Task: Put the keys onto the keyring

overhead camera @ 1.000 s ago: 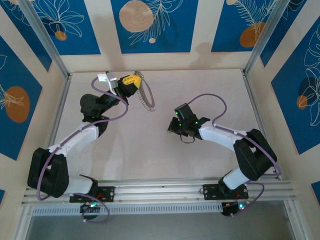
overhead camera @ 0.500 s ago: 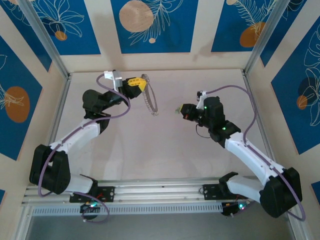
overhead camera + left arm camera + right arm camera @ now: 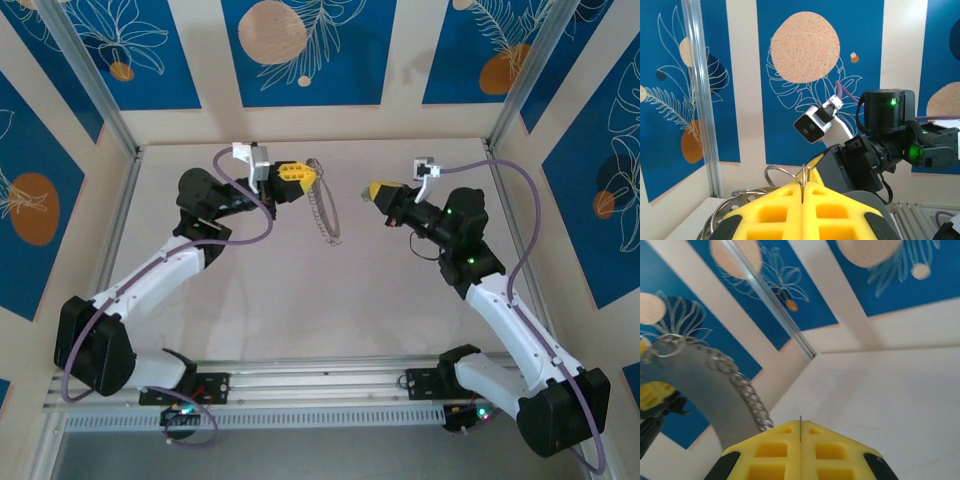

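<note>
My left gripper (image 3: 305,172) is held above the far part of the table, shut on the keyring (image 3: 325,215), whose grey chain hangs down from it. In the left wrist view the ring's wire (image 3: 781,172) stands pinched between the yellow fingers of the left gripper (image 3: 803,186). My right gripper (image 3: 374,188) faces it from the right, a short gap away, and is shut. In the right wrist view a thin metal edge, the key (image 3: 800,419), pokes out of the right gripper (image 3: 800,424). Its green head shows in the top view. The keyring's chain (image 3: 749,397) hangs just left of it.
Both arms hang over the pale table (image 3: 260,300). Blue-patterned walls (image 3: 300,50) and metal corner posts (image 3: 90,80) close in the back and sides. The rail (image 3: 320,385) with the arm bases runs along the near edge.
The right arm rose from the table's middle and swung right, its gripper now pointing left at the left gripper. The left gripper carried the keyring rightwards.
</note>
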Tool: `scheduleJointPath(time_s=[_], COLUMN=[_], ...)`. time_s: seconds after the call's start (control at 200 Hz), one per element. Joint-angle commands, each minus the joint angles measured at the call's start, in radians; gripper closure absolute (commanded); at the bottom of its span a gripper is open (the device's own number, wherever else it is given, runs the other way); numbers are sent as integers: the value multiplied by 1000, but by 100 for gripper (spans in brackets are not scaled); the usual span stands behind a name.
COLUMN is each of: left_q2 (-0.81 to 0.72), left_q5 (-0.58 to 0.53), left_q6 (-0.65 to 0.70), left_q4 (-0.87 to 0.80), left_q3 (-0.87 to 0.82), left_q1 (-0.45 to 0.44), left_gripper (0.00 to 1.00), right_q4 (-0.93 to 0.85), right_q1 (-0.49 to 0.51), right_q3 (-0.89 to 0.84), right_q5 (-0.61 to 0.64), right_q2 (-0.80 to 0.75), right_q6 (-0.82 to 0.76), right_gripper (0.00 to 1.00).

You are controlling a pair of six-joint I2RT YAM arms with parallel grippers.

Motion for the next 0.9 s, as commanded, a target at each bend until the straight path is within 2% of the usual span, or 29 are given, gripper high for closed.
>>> scheduleJointPath(time_s=[0.0,0.385,0.89], left_q2=[-27,8,14], left_q5=[-19,-12,8], left_q6=[61,94,102], left_q4=[10,-12,-33], left_q3=[51,84,87], left_q1=[-22,-43,-55], left_gripper=[100,100,100], right_q4=[146,257,327], right_q1=[-9,-11,73], right_q3=[7,5,71], right_q5=[-104,-191,-176], right_q2=[-35,-43,32], right_q6=[-56,-39,-16], right_gripper=[100,100,100])
